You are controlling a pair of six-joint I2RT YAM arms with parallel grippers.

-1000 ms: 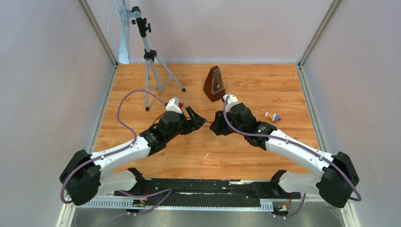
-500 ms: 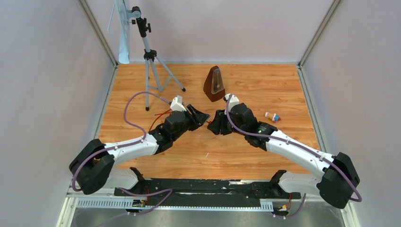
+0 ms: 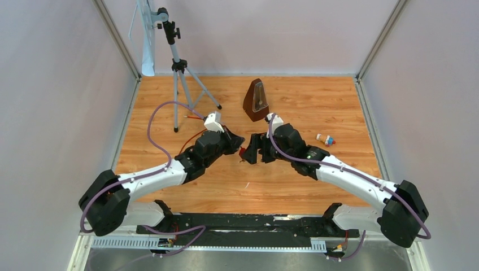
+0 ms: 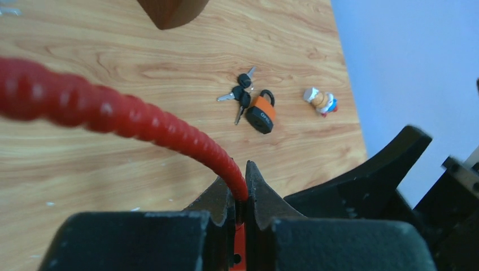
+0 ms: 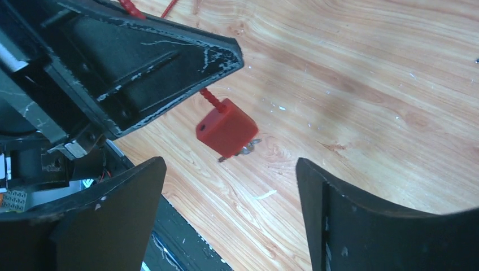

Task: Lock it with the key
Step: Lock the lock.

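My left gripper (image 4: 240, 189) is shut on a red ribbed cable (image 4: 113, 113), pinched between its fingertips. The cable ends in a red block-shaped lock body (image 5: 226, 129), which hangs well above the floor with a small metal key tip (image 5: 248, 148) sticking out of its underside. My right gripper (image 5: 229, 169) stands wide open right in front of that block without touching it. From above, the two grippers (image 3: 236, 141) (image 3: 250, 152) meet mid-table around the red lock body (image 3: 243, 151). An orange padlock (image 4: 261, 114) with a bunch of black-headed keys (image 4: 242, 93) lies on the wood farther off.
A brown metronome (image 3: 256, 100) stands behind the grippers. A small toy figure (image 3: 325, 139) lies to the right, near the right arm. A tripod (image 3: 178, 65) stands at the back left. Walls close in the wooden floor (image 3: 316, 101) on three sides.
The left gripper has reached forward and closed on the red cable. The right gripper has opened and let go of the red lock body, which now hangs from the left gripper.
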